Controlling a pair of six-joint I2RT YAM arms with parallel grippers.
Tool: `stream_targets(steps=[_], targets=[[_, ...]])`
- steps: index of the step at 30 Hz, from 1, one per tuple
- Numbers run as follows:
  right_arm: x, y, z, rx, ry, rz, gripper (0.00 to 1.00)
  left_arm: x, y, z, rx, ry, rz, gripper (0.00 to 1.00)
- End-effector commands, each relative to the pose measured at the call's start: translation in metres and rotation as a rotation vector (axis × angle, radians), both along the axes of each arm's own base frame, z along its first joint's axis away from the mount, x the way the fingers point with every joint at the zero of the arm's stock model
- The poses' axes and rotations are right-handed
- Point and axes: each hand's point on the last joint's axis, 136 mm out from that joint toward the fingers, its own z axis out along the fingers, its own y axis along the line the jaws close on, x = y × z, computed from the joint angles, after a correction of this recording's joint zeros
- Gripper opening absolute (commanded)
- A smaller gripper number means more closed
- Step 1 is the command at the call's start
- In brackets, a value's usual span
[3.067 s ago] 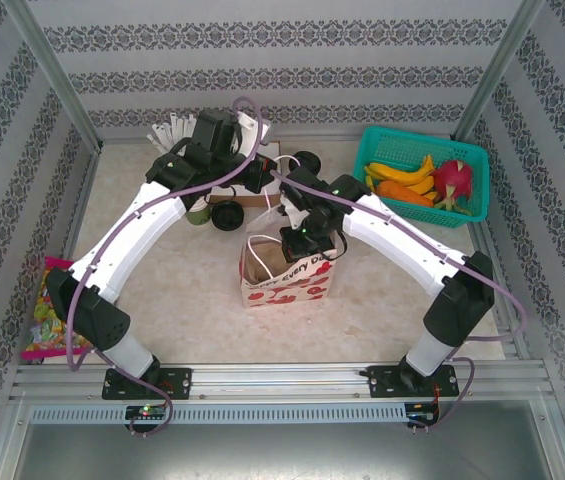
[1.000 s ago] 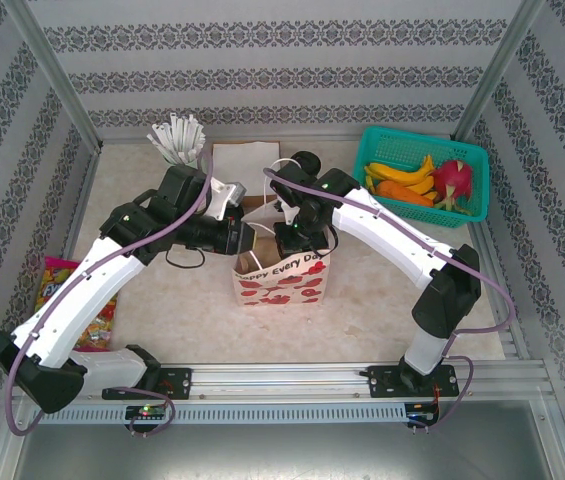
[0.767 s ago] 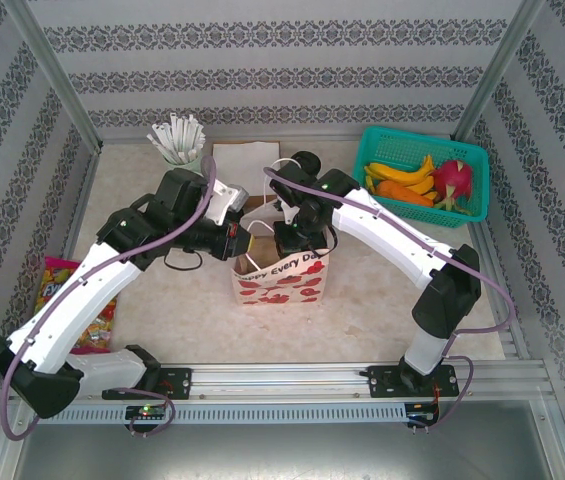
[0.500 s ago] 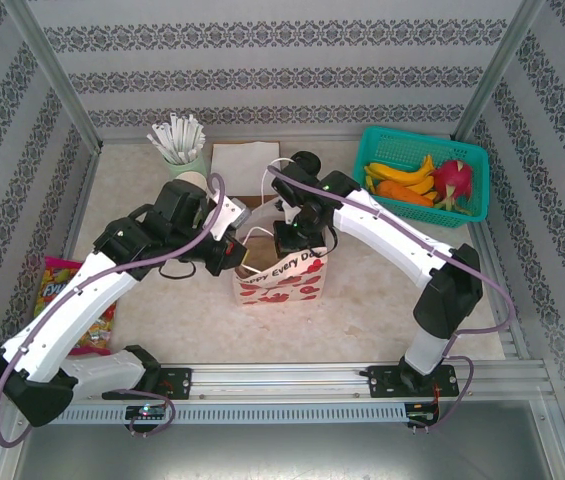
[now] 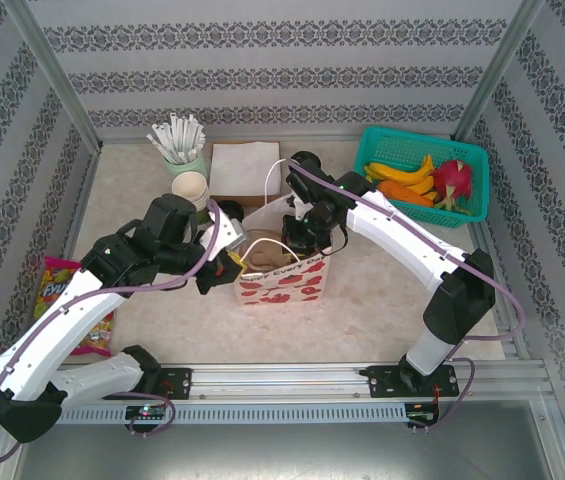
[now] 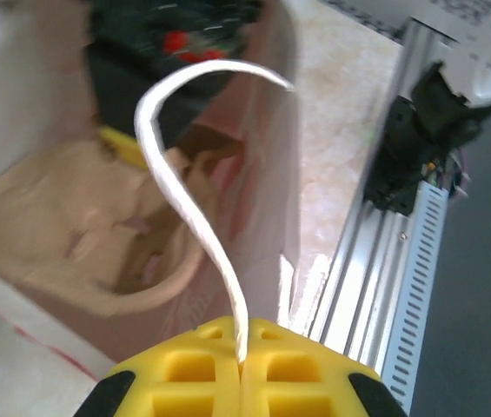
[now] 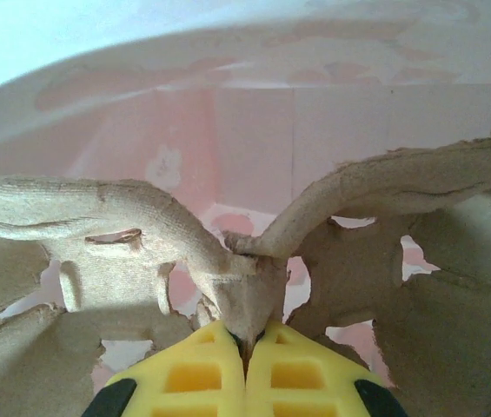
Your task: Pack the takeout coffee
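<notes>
Takeout coffee's paper bag: left gripper pinches its cord handle, right gripper clamps pulp tray.

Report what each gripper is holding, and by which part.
Left gripper pinches the gift bag by its white cord handle. Right gripper pinches the brown pulp cup carrier by its central ridge.

Enclosure: back wall, left wall and right wall are all papered white with bands of grey damask pattern. Bare aluminium posts stand at the rear corners, left post and right post, both slanting outward in the top view. The tabletop is beige, marbled and matte. A slotted aluminium rail runs along the near edge, with a plain grey surface below it. Lighting is even and diffuse, shadows soft.
</notes>
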Motion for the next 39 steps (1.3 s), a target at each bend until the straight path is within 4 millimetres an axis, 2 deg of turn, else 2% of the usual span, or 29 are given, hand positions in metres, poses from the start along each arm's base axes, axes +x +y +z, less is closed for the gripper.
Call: stream_targets(steps=[1,3,6,8,9,11,13,14,15,17,18,21,23,25,27,29,31,34,39], targets=[[0.003,-0.002,-0.01,-0.029,0.041,-0.034,0.0,-0.031,-0.018,0.017,-0.061,-0.176,-0.261,0.07],[0.002,-0.005,-0.013,-0.068,0.042,-0.03,0.0,-0.033,-0.021,0.024,-0.072,-0.285,-0.311,0.06],[0.001,-0.004,-0.014,-0.099,0.032,-0.017,0.0,-0.028,-0.03,0.034,-0.09,-0.351,-0.35,0.09],[0.002,-0.003,-0.015,-0.115,0.009,-0.016,0.0,-0.018,-0.037,0.039,-0.086,-0.349,-0.326,0.23],[0.001,-0.004,-0.015,-0.125,-0.006,-0.014,0.0,-0.01,-0.039,0.041,-0.074,-0.338,-0.295,0.27],[0.003,-0.006,-0.017,-0.156,-0.041,-0.004,0.0,0.004,-0.041,0.04,-0.037,-0.32,-0.239,0.24],[0.005,-0.009,-0.02,-0.191,-0.07,0.011,0.0,0.004,-0.041,0.042,-0.035,-0.306,-0.243,0.22],[0.006,-0.009,-0.021,-0.2,-0.085,0.023,0.0,0.0,-0.041,0.045,-0.051,-0.312,-0.262,0.27],[0.006,-0.01,-0.024,-0.215,-0.096,0.031,0.0,-0.004,-0.042,0.05,-0.079,-0.325,-0.271,0.36],[0.007,-0.011,-0.026,-0.237,-0.125,0.058,0.0,-0.009,-0.04,0.064,-0.14,-0.361,-0.279,0.43],[0.008,-0.012,-0.026,-0.25,-0.143,0.07,0.0,-0.01,-0.037,0.073,-0.176,-0.376,-0.273,0.5],[0.01,-0.013,-0.028,-0.268,-0.174,0.1,0.0,-0.003,-0.026,0.1,-0.262,-0.425,-0.2,0.66],[0.009,-0.013,-0.031,-0.279,-0.186,0.123,0.0,0.009,-0.017,0.112,-0.288,-0.446,-0.116,0.78],[0.009,-0.014,-0.033,-0.292,-0.195,0.144,0.0,0.034,-0.006,0.118,-0.279,-0.446,0.025,0.88],[0.009,-0.014,-0.034,-0.296,-0.199,0.157,0.0,0.067,0.01,0.12,-0.255,-0.43,0.217,0.93],[0.009,-0.013,-0.035,-0.293,-0.202,0.168,0.0,0.105,0.036,0.122,-0.23,-0.384,0.448,0.96],[0.009,-0.013,-0.035,-0.292,-0.204,0.178,0.0,0.132,0.054,0.118,-0.212,-0.324,0.589,0.97],[0.009,-0.011,-0.036,-0.285,-0.207,0.192,0.0,0.151,0.054,0.111,-0.214,-0.257,0.609,0.97],[0.011,-0.007,-0.038,-0.274,-0.21,0.201,0.0,0.177,0.037,0.096,-0.182,-0.189,0.578,0.92]])
